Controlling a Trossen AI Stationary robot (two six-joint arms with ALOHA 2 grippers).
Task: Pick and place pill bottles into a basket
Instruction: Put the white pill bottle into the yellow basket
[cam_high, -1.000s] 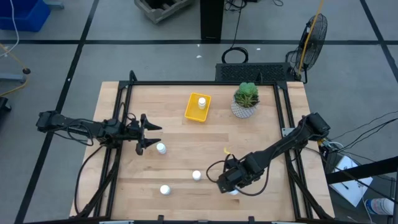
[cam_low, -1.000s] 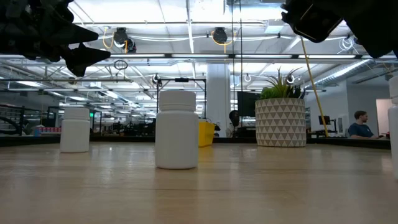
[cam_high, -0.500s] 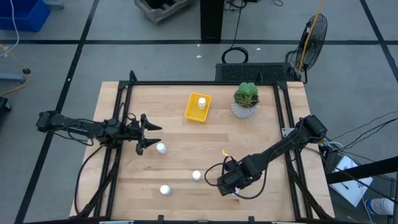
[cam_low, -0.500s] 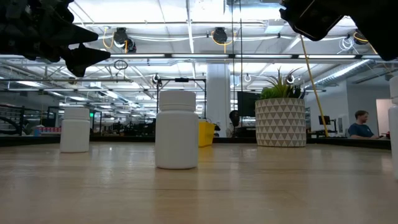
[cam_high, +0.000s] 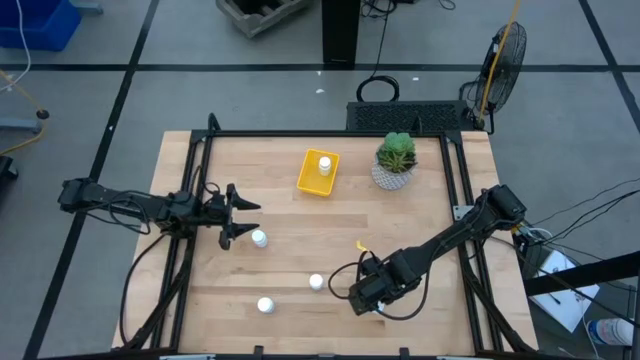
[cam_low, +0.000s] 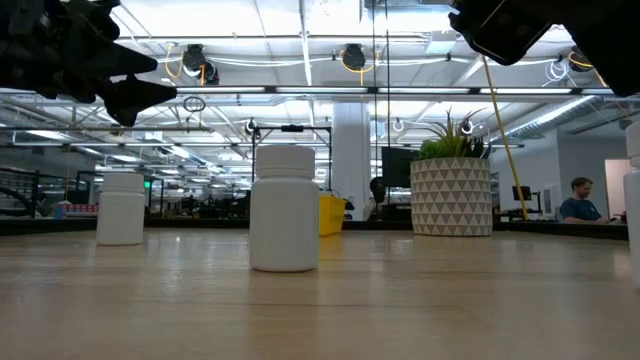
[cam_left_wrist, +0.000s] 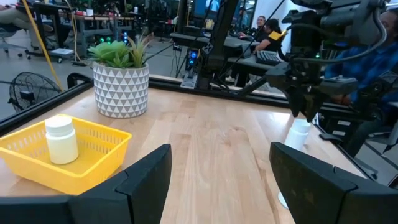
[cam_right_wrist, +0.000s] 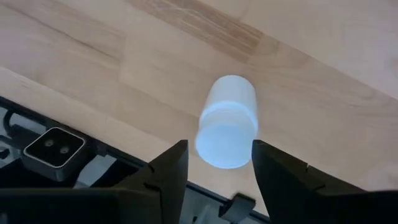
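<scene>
Five white pill bottles show. One stands in the yellow basket at the far middle. Three stand on the table: one beside my left gripper, and two nearer the front. My left gripper is open and empty and hovers above the table at the left. My right gripper is open and points down over the fifth bottle, which stands upright between its fingers. I cannot tell whether the fingers touch it.
A white patterned pot with a green plant stands to the right of the basket at the far edge. A black frame rail borders the table. Bare wood lies in the middle of the table. A person sits in the room behind.
My right gripper has stayed over the bottle below it. The bottles have not moved.
</scene>
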